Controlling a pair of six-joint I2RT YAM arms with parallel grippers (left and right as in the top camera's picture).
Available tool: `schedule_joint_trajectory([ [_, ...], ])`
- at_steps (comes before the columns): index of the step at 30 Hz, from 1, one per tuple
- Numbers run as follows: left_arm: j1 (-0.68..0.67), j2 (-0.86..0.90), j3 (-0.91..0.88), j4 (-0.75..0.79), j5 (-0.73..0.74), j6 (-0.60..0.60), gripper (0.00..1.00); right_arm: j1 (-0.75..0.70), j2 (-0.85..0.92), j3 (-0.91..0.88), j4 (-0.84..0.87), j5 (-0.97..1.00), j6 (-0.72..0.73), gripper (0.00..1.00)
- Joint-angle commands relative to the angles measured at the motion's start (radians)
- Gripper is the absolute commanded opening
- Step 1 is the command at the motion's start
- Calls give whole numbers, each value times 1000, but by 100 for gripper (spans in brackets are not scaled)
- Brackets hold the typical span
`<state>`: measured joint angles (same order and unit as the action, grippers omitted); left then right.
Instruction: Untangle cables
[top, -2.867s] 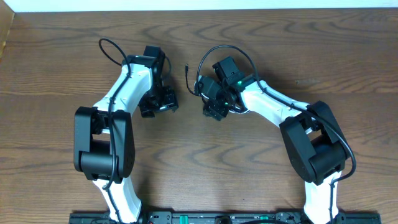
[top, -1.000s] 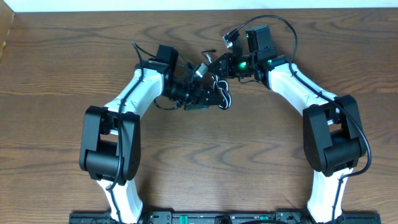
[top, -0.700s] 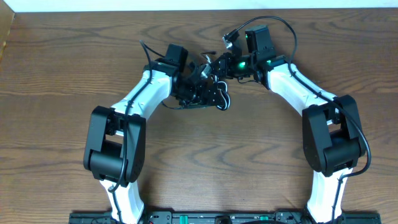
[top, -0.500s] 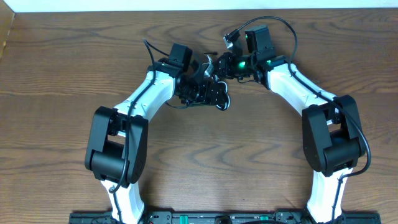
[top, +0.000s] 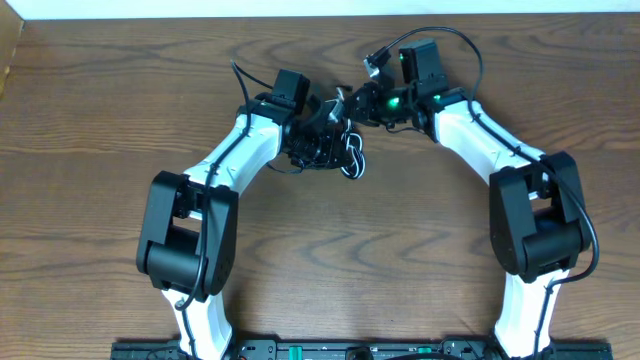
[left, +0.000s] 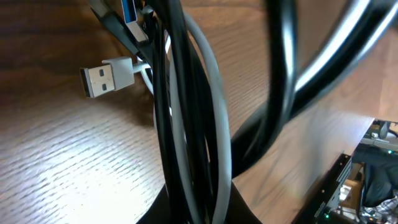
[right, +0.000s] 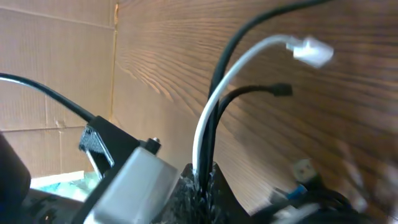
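The cables (top: 350, 158) are a small knot of black and white cords at the back middle of the table, between the two wrists. My left gripper (top: 334, 140) is shut on the bundle. In the left wrist view, black and white strands (left: 186, 124) rise from its jaws (left: 196, 208) past a white USB plug (left: 106, 74). My right gripper (top: 352, 103) is shut on the other ends. A white cord (right: 214, 106) and black cords leave its jaws (right: 202, 180), ending in a white plug (right: 311, 51) and a black plug (right: 283, 90).
Thick black arm cords (top: 240, 80) loop above the right wrist (top: 450, 40) and behind the left wrist. A cardboard wall (top: 8, 50) stands at the table's left edge. The two wrists are almost touching. A board of electronics (left: 367, 186) lies at the table's front edge.
My left gripper has moved right and back to the cable knot and has shut on it. The right arm has risen and moved a little, and its gripper has shut.
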<state>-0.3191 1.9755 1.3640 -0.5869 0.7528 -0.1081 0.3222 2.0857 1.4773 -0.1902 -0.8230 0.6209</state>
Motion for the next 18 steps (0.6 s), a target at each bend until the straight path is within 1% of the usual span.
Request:
schedule_joint_trajectory([
  [1,40,-16,-6,-21,-12,-2,8,-52,-19,18,-21,-29,-20,1],
  [8,66,-16,-6,-25,3,-2,7,-68,-19,15,-127,-14,-116,1],
  [14,67,-16,-6,-20,101,-1,7,-66,-19,13,-239,36,-186,1],
  [18,68,-16,-6,-22,104,8,7,-66,-19,13,-235,41,-188,1],
])
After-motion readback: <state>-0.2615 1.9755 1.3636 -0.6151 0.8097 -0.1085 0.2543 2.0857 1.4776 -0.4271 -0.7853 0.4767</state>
